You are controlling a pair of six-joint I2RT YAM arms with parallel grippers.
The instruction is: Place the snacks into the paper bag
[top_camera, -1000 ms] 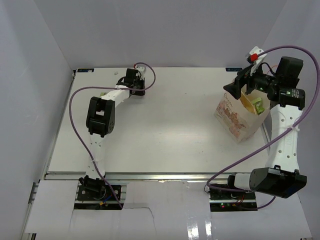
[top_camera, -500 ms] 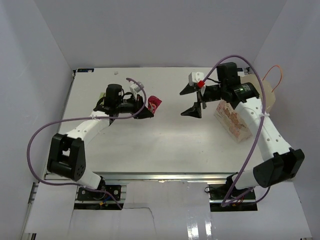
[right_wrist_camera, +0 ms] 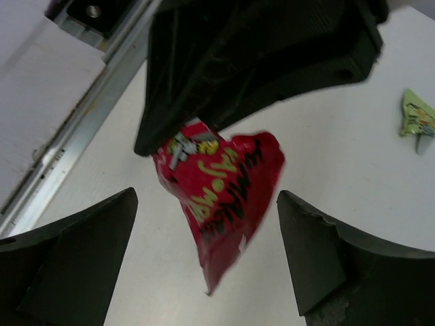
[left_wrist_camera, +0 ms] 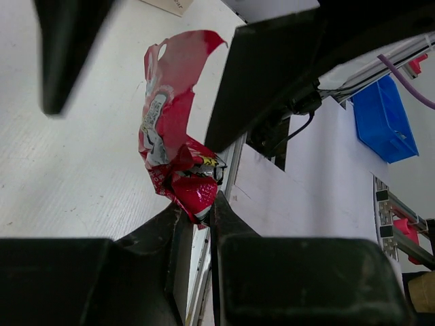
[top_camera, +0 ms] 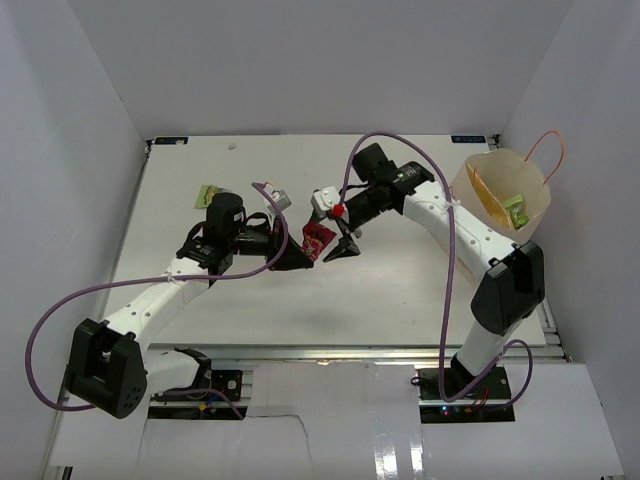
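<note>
A crumpled red snack packet (top_camera: 317, 241) hangs above the middle of the table, pinched at its lower end by my left gripper (top_camera: 298, 257), which is shut on it (left_wrist_camera: 196, 204). My right gripper (top_camera: 331, 228) stands open on either side of that packet (right_wrist_camera: 221, 190), its fingers (right_wrist_camera: 75, 251) wide apart and not touching it. The paper bag (top_camera: 478, 178) stands at the far right with its mouth open and an orange handle (top_camera: 547, 150). A green packet (top_camera: 515, 210) lies inside it. A light green packet (top_camera: 207, 194) lies on the table at the rear left.
The light green packet (right_wrist_camera: 418, 119) also shows at the right edge of the right wrist view. White walls close in the table on the left, rear and right. Purple cables loop off both arms. The aluminium rail (top_camera: 320, 352) runs along the near edge.
My left arm carried the red packet from the rear left to the table's middle. My right arm swung away from the bag to meet it. The bag now shows its open mouth.
</note>
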